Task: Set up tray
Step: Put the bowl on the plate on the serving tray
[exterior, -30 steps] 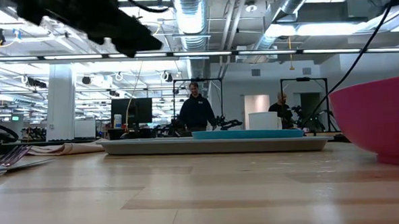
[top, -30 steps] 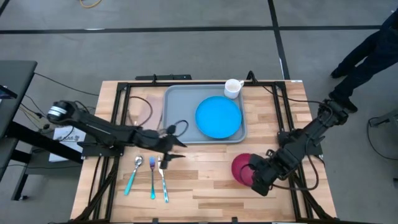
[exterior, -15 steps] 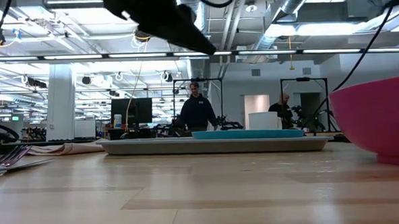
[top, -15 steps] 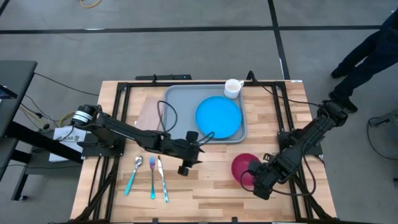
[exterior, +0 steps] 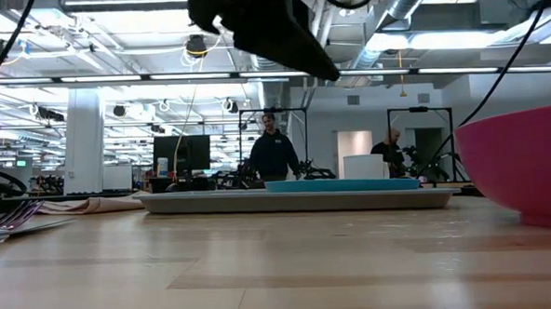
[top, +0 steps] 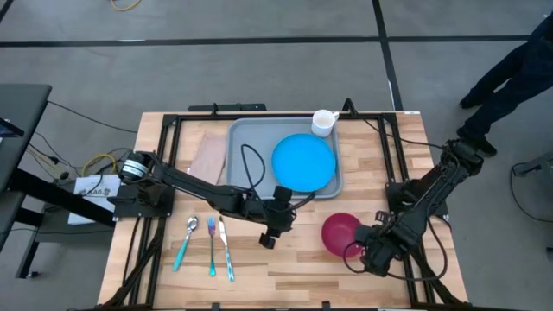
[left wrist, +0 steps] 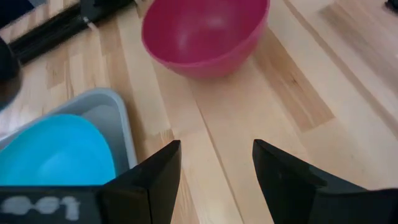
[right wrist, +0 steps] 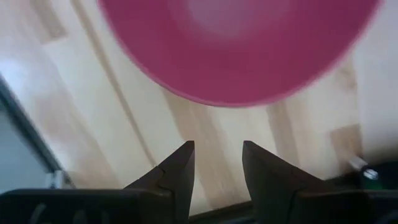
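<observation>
A large flat grey-blue plastic tray [top: 251,164] sits at upper centre of the high view, holding a round bright blue plate [top: 303,162] and a white mug [top: 323,123]. Outside it, at lower right, stands a magenta bowl [top: 339,231]; at lower left lie a fork, knife and spoon [top: 210,244]. Setup looks partly done. The left gripper [left wrist: 214,165] hovers below the tray, fingers apart and empty; the right gripper [right wrist: 216,163], also parted, is beside the bowl.

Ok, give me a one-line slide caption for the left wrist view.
Open left gripper above bare wood, facing the pink bowl, tray and blue plate beside it.
</observation>
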